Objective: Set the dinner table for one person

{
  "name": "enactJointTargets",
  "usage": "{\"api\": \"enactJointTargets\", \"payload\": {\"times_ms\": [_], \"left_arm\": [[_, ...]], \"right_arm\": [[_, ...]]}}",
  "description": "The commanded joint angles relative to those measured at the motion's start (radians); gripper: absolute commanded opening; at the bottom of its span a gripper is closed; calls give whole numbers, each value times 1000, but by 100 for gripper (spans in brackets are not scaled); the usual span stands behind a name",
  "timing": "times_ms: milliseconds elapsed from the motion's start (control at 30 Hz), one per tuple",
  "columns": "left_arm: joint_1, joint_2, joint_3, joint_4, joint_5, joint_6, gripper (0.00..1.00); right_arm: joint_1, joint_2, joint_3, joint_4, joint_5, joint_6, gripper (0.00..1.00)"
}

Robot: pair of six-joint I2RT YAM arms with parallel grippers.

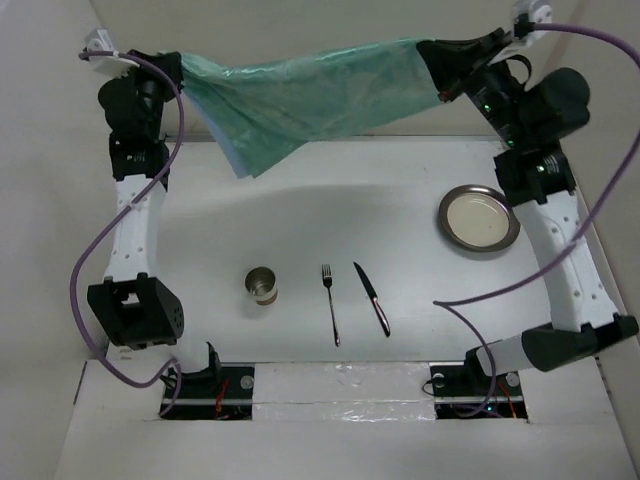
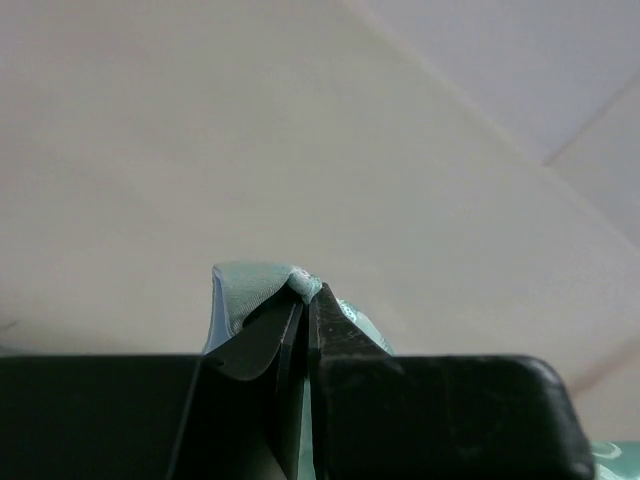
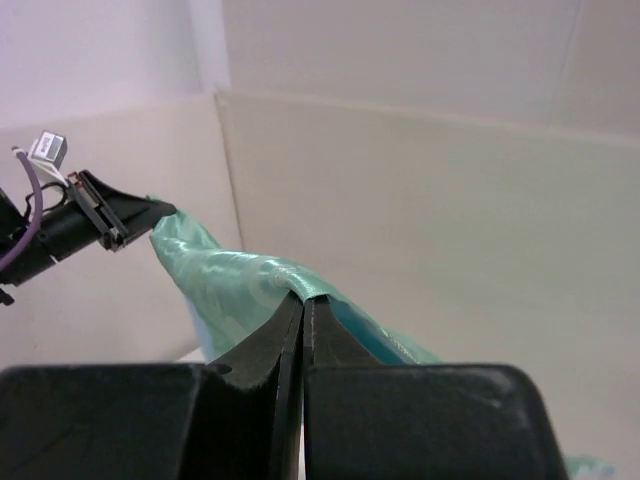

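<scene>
The dinner table is seen spread across the middle of the top view, white and matte, walled by white panels, with the arm bases at its near edge. Four items are laid on it: a metal cup near the left, a fork just right of it, a knife beside the fork, and a round metal plate well apart at the right. A green cloth is held stretched in the air over the table's far side, sagging at its left part. One end is pinched by the left gripper, jaws clenched on the fabric. The other end is pinched by the right gripper, jaws likewise clamped on the cloth.
</scene>
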Motion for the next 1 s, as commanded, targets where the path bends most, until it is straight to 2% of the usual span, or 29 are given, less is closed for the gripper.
{"api": "enactJointTargets", "payload": {"times_ms": [0,133,267,467,633,667,700,800,867,900,933,967], "left_arm": [[2,-79,98,-1,131,-29,0],[2,-60,147,-56,214,-33,0],[2,19,175,-80,306,-48,0],[2,193,227,-90,358,-71,0],[2,370,396,-114,361,-97,0],[2,398,443,-132,358,-103,0],[2,471,583,-163,375,-129,0],[2,494,653,-121,410,-190,0],[2,481,632,-82,436,-218,0],[2,466,568,-44,443,-214,0],[2,419,525,-21,440,-211,0],[2,391,463,11,440,-207,0]], "right_arm": [[-16,-20,-42,-149,85,-78,0],[-35,-83,-59,-200,73,-77,0],[-65,-117,-154,-131,79,-46,0],[-124,30,-147,-56,8,15,0],[-145,307,123,-74,-29,49,0],[-156,355,198,-139,-23,48,0],[-180,475,446,-223,-9,45,0],[-190,512,544,-281,-41,69,0],[-205,455,463,-214,-52,80,0],[-205,416,387,-174,-46,83,0],[-205,336,231,-101,-38,81,0],[-214,304,157,-54,-30,78,0]]}}
